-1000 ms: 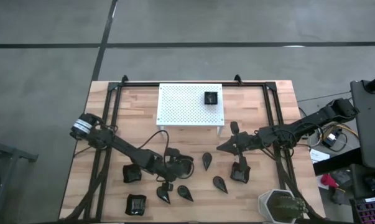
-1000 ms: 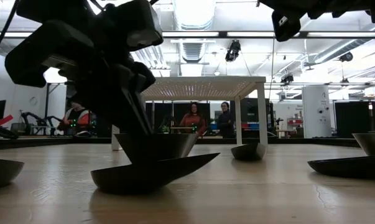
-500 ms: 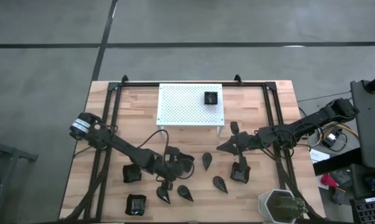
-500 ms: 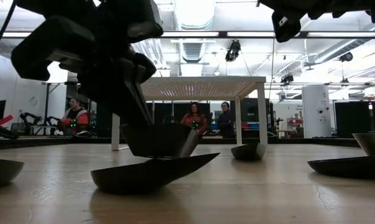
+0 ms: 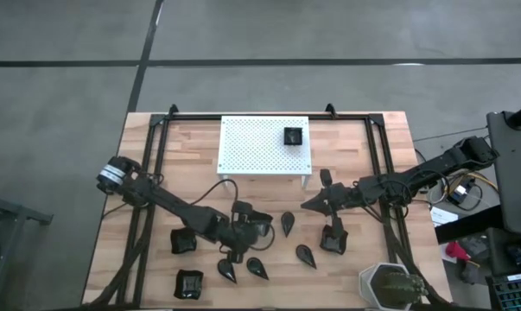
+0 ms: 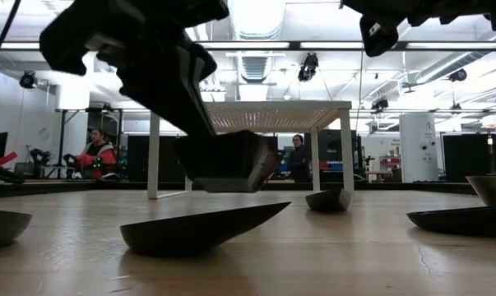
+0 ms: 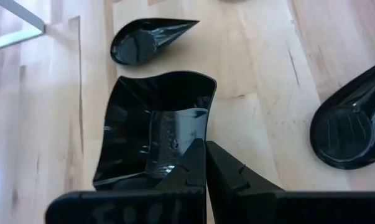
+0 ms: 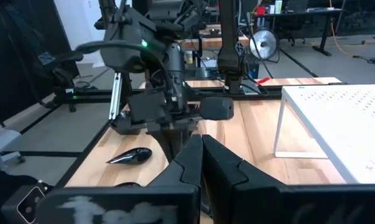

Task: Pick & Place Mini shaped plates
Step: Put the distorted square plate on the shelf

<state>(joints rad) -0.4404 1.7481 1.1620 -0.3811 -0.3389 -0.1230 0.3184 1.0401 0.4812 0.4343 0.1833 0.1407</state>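
Note:
My left gripper [image 5: 241, 231] is shut on a black raised-rim square plate [image 7: 156, 124], held above the table in the low view [image 6: 227, 160]. Around it on the table lie teardrop plates [image 5: 288, 223] [image 5: 257, 267] [image 5: 228, 269] [image 5: 305, 255] and square plates [image 5: 183, 242] [image 5: 188, 283] [image 5: 333, 240]. One small square plate [image 5: 293, 136] sits on top of the white perforated stand [image 5: 251, 147]. My right gripper [image 5: 305, 206] waits, shut and empty, above the table right of centre. My left gripper pinches the square plate's wall [image 7: 199, 134] near a corner, one finger inside the dish and one outside. The fingers slant down from the table's left side. The plate hangs tilted below them, clear of the table.
A teardrop plate [image 6: 202, 230] lies just in front of the lifted one in the low view. A grey-green pot [image 5: 388, 285] stands at the near right corner. A black frame [image 5: 156, 130] runs along the table's sides. People sit in the room behind.
My left gripper has risen with the square plate. The plate stood on the table a second ago; now it hangs tilted, clear of the wood and above the teardrop plate in front of it.

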